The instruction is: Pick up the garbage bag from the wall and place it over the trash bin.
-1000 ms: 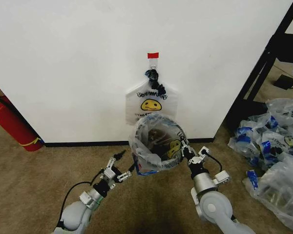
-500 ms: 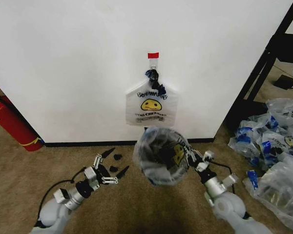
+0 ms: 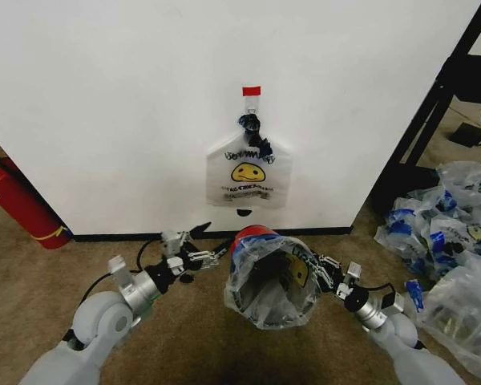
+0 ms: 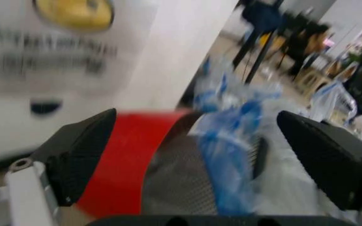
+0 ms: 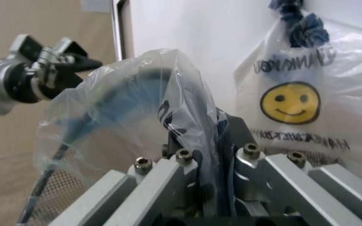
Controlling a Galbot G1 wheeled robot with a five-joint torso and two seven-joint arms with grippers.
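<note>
At the far left of your head view, a red fire extinguisher (image 3: pixel 20 207) leans by the large plain white wall (image 3: pixel 128 104). Next comes your left gripper (image 3: pixel 199 248), high over the brown carpet (image 3: pixel 64 273), its black fingers (image 4: pixel 83 153) spread wide and holding nothing, pointing at the red base of the small round black trash bin (image 3: pixel 252 241). The bin is tipped up off the floor, its mouth facing you. The thin translucent whitish garbage bag (image 3: pixel 272 285) with the yellow smiley covers the bin, crinkled around its rim. Above it, a second smiley bag (image 3: pixel 248 172) hangs on the wall from the small hook under red tape (image 3: pixel 251 91). Your right gripper (image 3: pixel 325 269) is clamped on the garbage bag's plastic at the bin's right rim; your right wrist view shows the film pinched between its metal fingers (image 5: pixel 187 176). Heaped clear bags with blue labels (image 3: pixel 445 241) lie at the far right.
</note>
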